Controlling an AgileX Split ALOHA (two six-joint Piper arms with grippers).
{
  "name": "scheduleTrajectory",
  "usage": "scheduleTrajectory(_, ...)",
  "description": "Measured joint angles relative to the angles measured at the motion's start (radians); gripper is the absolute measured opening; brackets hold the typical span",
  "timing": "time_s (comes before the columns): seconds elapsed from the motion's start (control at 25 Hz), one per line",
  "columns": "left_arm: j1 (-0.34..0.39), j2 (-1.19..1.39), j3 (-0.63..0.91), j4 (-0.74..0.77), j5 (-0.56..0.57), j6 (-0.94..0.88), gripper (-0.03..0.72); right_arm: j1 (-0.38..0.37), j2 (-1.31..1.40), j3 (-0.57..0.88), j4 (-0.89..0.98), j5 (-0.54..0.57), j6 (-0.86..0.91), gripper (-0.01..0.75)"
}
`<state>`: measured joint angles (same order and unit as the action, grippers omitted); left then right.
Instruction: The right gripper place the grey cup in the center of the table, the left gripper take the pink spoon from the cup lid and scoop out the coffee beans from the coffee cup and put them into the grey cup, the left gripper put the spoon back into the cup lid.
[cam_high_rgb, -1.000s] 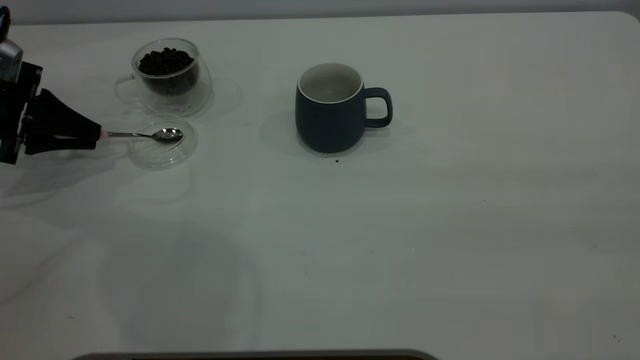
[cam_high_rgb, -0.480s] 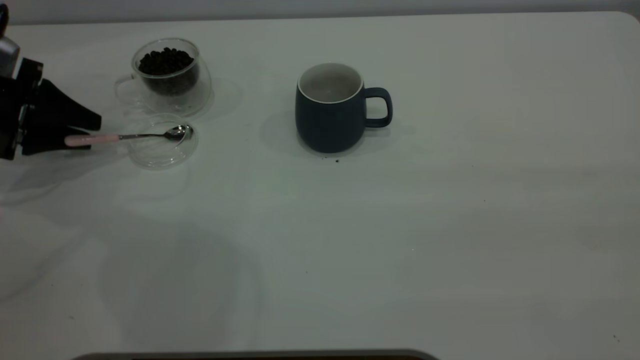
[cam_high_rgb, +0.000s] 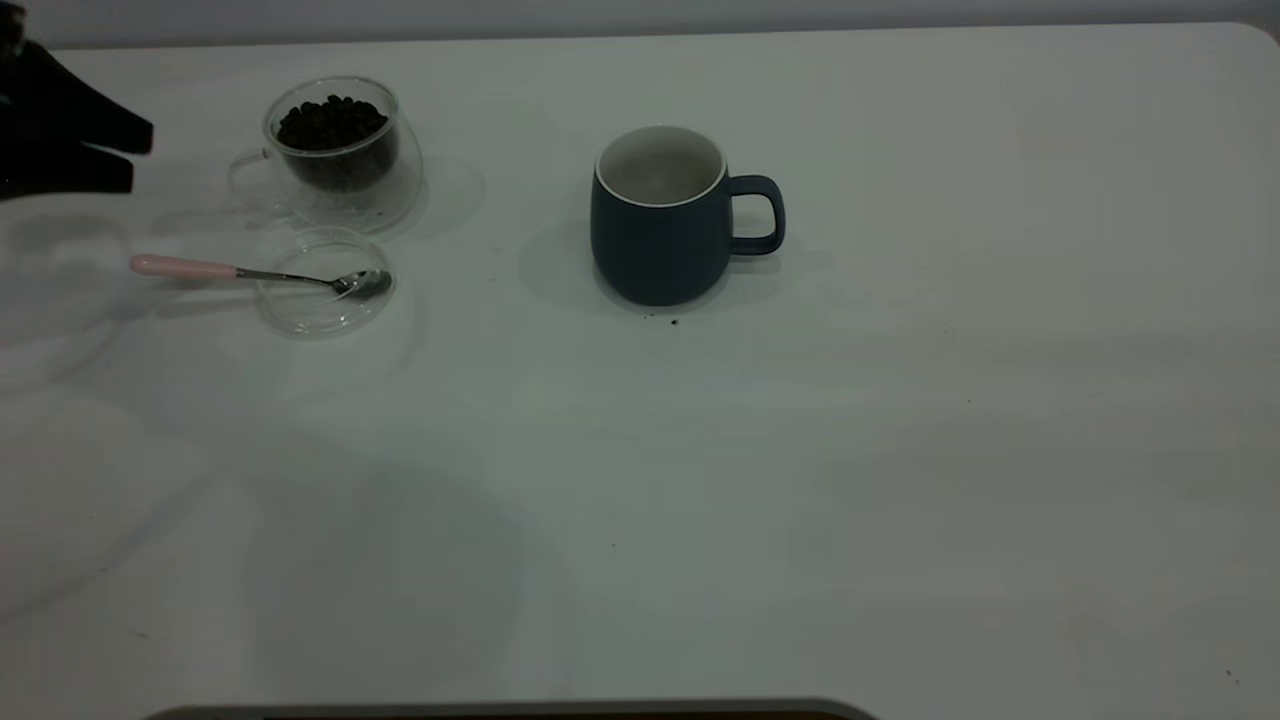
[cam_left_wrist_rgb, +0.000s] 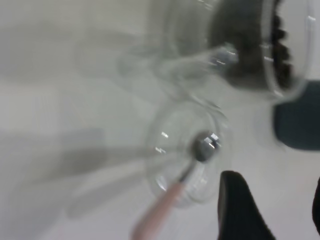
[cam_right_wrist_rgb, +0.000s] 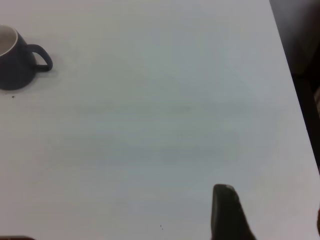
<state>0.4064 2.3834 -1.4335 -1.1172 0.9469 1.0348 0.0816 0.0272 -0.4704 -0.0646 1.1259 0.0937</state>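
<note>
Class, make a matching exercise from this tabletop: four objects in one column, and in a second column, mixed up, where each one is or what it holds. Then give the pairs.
Objects
1. small teaspoon with pale pink handle
2. clear double-walled glass cup
3. dark blue-grey ceramic mug
4. black left pincer

States
A. holds a heap of dark beans
B. metal bowl rests in the flat clear glass lid
C. open, at the left edge, holding nothing
D. stands near the table's middle, handle toward the right arm's side

Pairs: 1-B, 2-A, 3-D, 4-C
</note>
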Motion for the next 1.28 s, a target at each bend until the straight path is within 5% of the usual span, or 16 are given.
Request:
scheduleTrajectory(0.56, 0.000, -0.674, 0.000, 0.061, 0.060, -0.203, 0.399, 0.000, 0.000, 0.000, 0.000, 0.000, 0.000, 0.455)
scheduleTrajectory(0.92, -0.026, -1.147, 0.032, 0.739, 0.140, -0.801, 0.399, 0.000, 0.000, 0.000, 0.000, 0.000, 0.000, 0.455)
scheduleTrajectory(1.28, -0.226, -1.501, 0.252, 0.849, 0.217, -0.845, 0.399, 0.000, 0.000, 0.000, 0.000, 0.000, 0.000, 0.455)
